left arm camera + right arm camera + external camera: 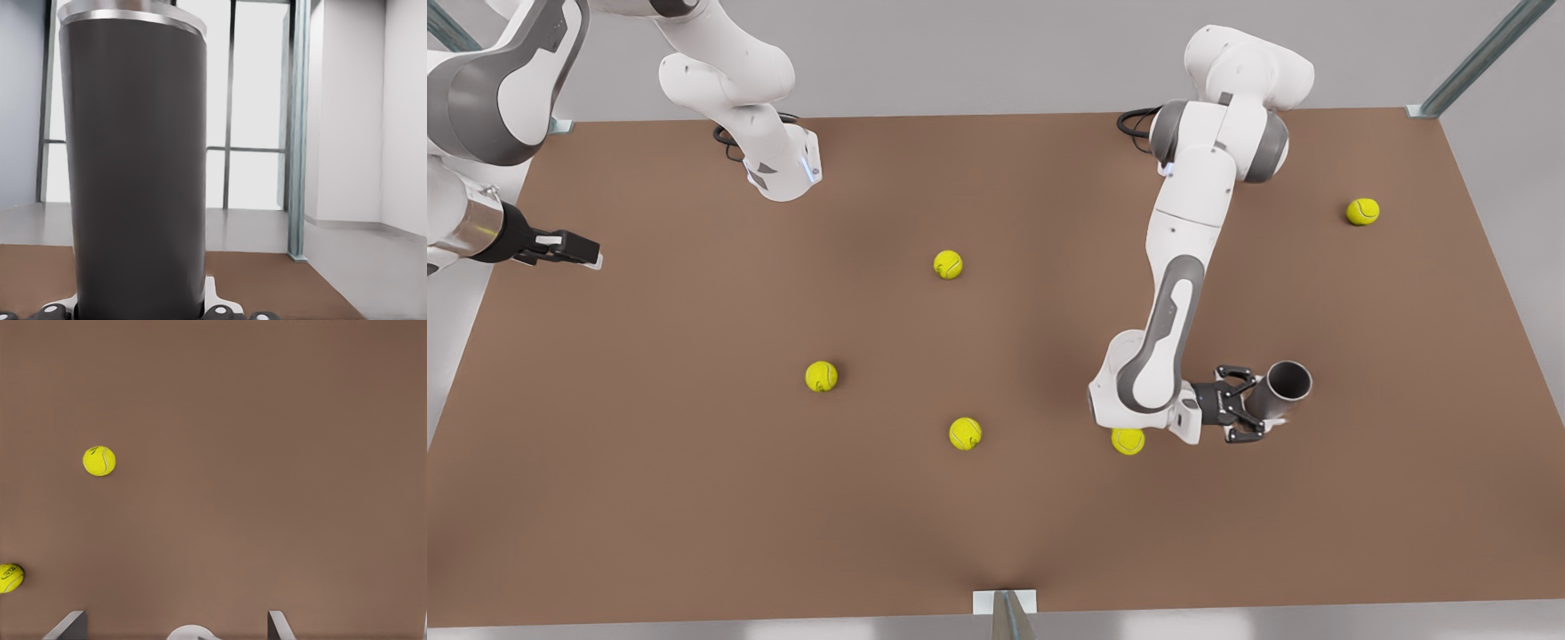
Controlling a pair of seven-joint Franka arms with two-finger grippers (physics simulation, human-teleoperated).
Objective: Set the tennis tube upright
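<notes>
tennis tube (1279, 391), a slim matte grey cylinder with a silvery metallic rim and a dark hollow inside, stands near the front view's right side of the flat brown tabletop (694, 498), open mouth pointing up toward the camera. in the left wrist view the tennis tube (137, 173) rises straight up with its silvery rim on top, so it looks upright or very nearly so; i cannot tell whether its base is already resting on the tabletop or is held just above it.

the left gripper (1249, 407) is on the arm at the front view's right, and its black fingers pinch the tennis tube low on its wall from the side. the right gripper (569, 249) waits at the front view's left edge of the tabletop, well apart from the tube; in the right wrist view its pale fingertips (67, 627) stand spread with nothing between them.

five small yellow-green tennis balls lie scattered about, the nearest yellow-green ball (1128, 441) sitting just beside the left arm's wrist.

judging from this, the turning-up step is as good as done and the placing step is in hand. the next move calls for settling the base flat on the tabletop if it is not there yet, then spreading the fingers gently and drawing back sideways without brushing the wall, since a tall narrow tube would tip easily.
</notes>
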